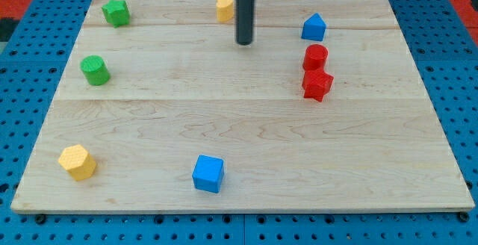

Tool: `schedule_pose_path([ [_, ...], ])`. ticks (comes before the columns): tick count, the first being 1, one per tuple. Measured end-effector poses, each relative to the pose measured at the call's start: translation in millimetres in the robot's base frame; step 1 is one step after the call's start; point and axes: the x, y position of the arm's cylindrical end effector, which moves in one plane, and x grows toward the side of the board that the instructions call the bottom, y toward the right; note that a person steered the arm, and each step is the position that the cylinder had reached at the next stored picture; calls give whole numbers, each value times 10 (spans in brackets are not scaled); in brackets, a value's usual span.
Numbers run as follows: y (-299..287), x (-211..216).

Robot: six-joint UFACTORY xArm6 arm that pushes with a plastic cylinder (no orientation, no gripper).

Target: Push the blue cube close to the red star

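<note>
Near the view's top, a little left of centre, my tip rests on the wooden board, at the lower end of a straight dark rod that drops in from above the frame. It has no fingers to open or clench and it grips nothing; it touches no block that I can make out. Just to its left, in full view beside the rod, sits a yellow block (its shape is not clear from here). To the view's right of my tip stands a blue block with a peaked top, and below that a red cylinder with the red star directly beneath it, the two touching or very nearly so.

The blue cube lies well apart from my tip, near the view's bottom edge and slightly left of centre, far from the red star. Along the view's left side are a green star-like block at the top corner, a green cylinder below it, and a yellow hexagonal block near the bottom corner.
</note>
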Motion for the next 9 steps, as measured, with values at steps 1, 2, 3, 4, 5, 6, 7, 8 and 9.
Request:
schedule_pose_path([
  [1,-233,599],
  [2,25,1398],
  [3,536,2285],
  [4,829,3022],
  [5,763,3029],
  [6,-212,3027],
  [7,-537,2827],
  [8,160,2375],
  [9,564,2081],
])
